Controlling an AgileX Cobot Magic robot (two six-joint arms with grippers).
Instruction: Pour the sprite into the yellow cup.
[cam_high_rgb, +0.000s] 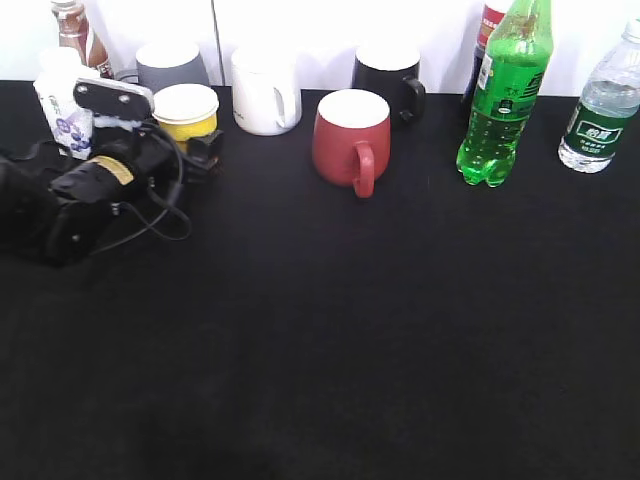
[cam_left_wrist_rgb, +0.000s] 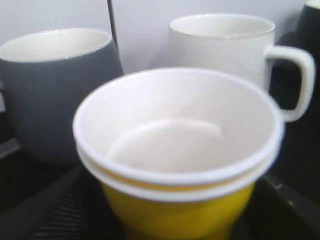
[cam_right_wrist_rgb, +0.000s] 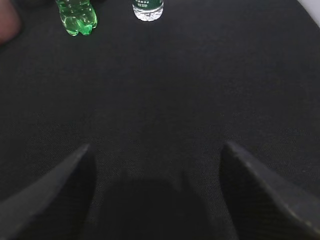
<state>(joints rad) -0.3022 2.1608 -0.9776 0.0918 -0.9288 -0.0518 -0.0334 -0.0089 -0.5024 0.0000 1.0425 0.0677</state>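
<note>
The yellow cup (cam_high_rgb: 186, 112) stands at the back left, white inside, in front of a grey mug. My left gripper (cam_high_rgb: 190, 142) is open around it, a finger on each side. In the left wrist view the yellow cup (cam_left_wrist_rgb: 175, 150) fills the middle between the left gripper's (cam_left_wrist_rgb: 175, 205) dark fingers. The sprite (cam_high_rgb: 503, 100), a tall green bottle, stands upright at the back right; its lobed base shows in the right wrist view (cam_right_wrist_rgb: 76, 17). My right gripper (cam_right_wrist_rgb: 155, 150) is open and empty over bare black cloth, far from the sprite, and is out of the exterior view.
A grey mug (cam_high_rgb: 170, 65), white mug (cam_high_rgb: 265, 92), black mug (cam_high_rgb: 388, 72) and red mug (cam_high_rgb: 350, 135) line the back. A cola bottle (cam_high_rgb: 488, 35) stands behind the sprite, a water bottle (cam_high_rgb: 602, 105) to its right. Small bottles (cam_high_rgb: 62, 100) stand at the far left.
</note>
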